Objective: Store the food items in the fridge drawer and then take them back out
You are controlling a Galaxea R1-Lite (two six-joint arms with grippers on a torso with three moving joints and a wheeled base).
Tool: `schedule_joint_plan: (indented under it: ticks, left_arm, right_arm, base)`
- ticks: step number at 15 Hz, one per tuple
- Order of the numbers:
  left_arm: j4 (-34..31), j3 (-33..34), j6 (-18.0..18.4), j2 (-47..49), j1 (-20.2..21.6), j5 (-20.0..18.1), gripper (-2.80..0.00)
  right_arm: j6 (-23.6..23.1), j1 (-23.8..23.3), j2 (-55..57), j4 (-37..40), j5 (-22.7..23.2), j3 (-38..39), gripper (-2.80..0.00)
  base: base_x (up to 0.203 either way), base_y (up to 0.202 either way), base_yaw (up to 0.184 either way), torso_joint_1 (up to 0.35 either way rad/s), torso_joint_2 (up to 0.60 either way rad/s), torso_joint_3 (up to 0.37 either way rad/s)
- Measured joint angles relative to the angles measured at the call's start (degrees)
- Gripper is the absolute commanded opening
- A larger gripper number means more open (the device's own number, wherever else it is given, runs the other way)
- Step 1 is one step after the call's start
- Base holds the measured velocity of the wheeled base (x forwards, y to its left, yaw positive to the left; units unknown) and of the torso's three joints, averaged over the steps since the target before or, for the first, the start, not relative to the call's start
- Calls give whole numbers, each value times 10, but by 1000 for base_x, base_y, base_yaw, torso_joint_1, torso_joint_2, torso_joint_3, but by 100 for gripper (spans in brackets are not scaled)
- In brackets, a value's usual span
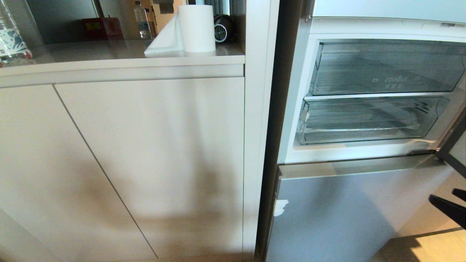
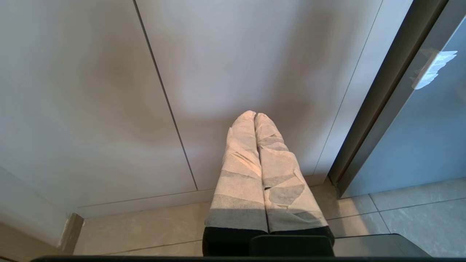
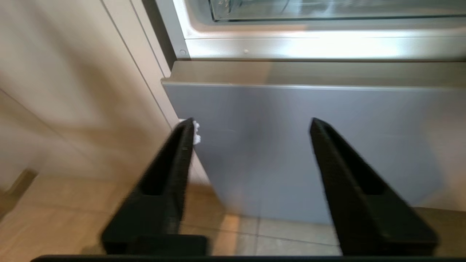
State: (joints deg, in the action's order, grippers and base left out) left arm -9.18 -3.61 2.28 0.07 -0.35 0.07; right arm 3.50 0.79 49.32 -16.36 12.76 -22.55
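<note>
Fridge (image 1: pixel 291 109) open; drawer (image 1: pixel 364 122) sits shut under the deeper "coolBox" bin (image 1: pixel 382 69), tape on its front corner. Probably light, stiff, brittle, slick plastic; best taken by the front lip. No fruit visible in any view.

Right gripper (image 3: pixel 251 125), fingers apart, empty, faces the lower fridge door (image 3: pixel 291 145); the head view catches only its tips. Left gripper (image 2: pixel 255 116), fingers together, appears only in its own wrist view, facing the cabinet (image 2: pixel 91 91).

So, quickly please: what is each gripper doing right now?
Left gripper: closed, holding nothing.
Right gripper: open, holding nothing.
</note>
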Motion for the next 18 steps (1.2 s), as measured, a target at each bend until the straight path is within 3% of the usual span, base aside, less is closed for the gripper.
schedule_joint_plan:
  ticks: [3,5,9,11,18]
  left_arm:
    - [0,0,0,0,0,0,-280]
    - [0,0,0,0,0,0,-280]
    - [0,0,0,0,0,0,-280]
    - [0,0,0,0,0,0,-280]
    - [0,0,0,0,0,0,-280]
  right_arm:
    - [5,21,187,-136,1,-29,0]
    - [6,59,303,-234,-37,-48,0]
    - [0,139,463,-476,-156,-70,0]
    - [-6,156,497,-558,-170,-79,0]
    - [-28,163,588,-575,-196,-185,0]
  base:
    - [0,0,0,0,0,0]
    - [0,0,0,0,0,0]
    - [0,0,0,0,0,0]
    - [0,0,0,0,0,0]
    - [0,0,0,0,0,0]
